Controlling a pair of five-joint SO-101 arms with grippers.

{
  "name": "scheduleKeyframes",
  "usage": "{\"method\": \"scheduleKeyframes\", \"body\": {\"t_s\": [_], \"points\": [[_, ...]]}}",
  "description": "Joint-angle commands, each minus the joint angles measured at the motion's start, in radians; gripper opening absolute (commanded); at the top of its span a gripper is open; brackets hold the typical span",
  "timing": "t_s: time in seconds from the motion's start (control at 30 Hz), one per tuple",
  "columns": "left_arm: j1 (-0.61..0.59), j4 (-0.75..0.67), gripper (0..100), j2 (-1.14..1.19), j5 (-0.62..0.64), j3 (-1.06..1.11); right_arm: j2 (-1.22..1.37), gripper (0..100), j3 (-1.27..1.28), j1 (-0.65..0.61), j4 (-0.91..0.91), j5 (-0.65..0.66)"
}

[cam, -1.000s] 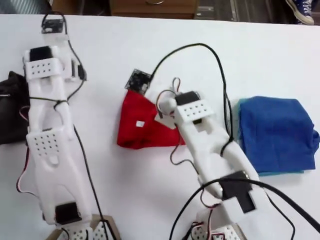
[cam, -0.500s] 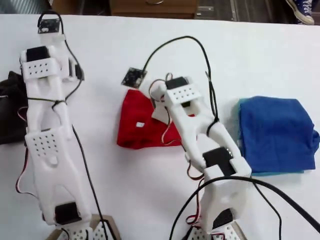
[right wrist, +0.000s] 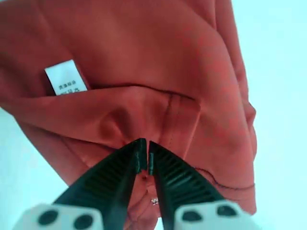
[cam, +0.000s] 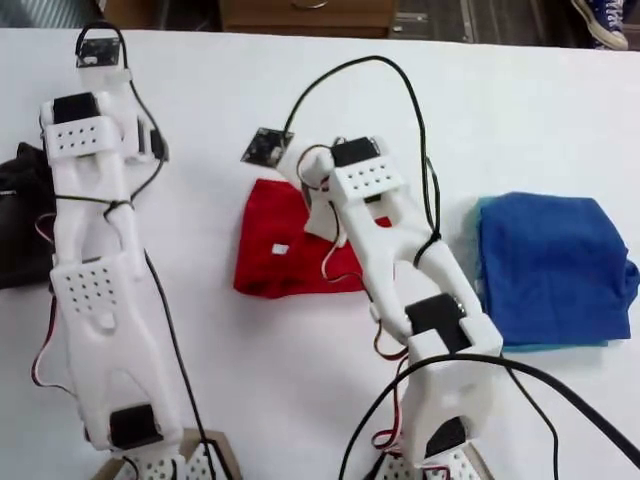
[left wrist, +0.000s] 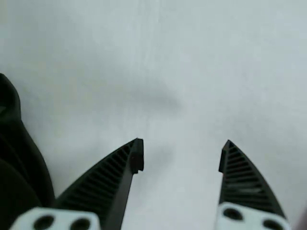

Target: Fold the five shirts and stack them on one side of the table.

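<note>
While the black shirt (cam: 20, 215) sits bunched just beside the left hand (left wrist: 182, 155), whose fingers stand apart over bare table (cam: 560, 110), the right arm has swung a little away from its base within the last second. That has carried its wrist farther over the red shirt (cam: 275, 250). The right hand (right wrist: 145, 155) is pinched together on a ridge of that cloth. I judge a fold is being drawn over and is not finished. Well off to that hand's far side lies the blue shirt (cam: 550, 265), already folded. From above, the arm covers the pinch. The right wrist view gives the puckered cloth at the fingertips, with the label (right wrist: 67, 76) near them.
</note>
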Motion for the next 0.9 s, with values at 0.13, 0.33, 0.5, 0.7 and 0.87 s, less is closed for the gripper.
{"method": "scheduleKeyframes", "body": {"t_s": [0.13,0.33,0.5,0.7,0.87], "points": [[-0.006,-0.008,28,-0.049,0.009,-0.039,-0.01,19.0,-0.04,-0.012,-0.022,0.018],[-0.006,-0.008,28,-0.049,0.009,-0.039,0.076,22.5,-0.046,-0.01,-0.022,0.063],[-0.006,-0.008,28,-0.049,0.009,-0.039,0.16,19.2,-0.046,-0.013,-0.042,0.063],[-0.006,-0.008,28,-0.049,0.009,-0.039,0.104,14.9,-0.048,-0.008,-0.041,0.058],[-0.005,-0.023,28,-0.008,0.009,-0.048,0.019,14.5,-0.04,-0.004,-0.036,0.057]]}}
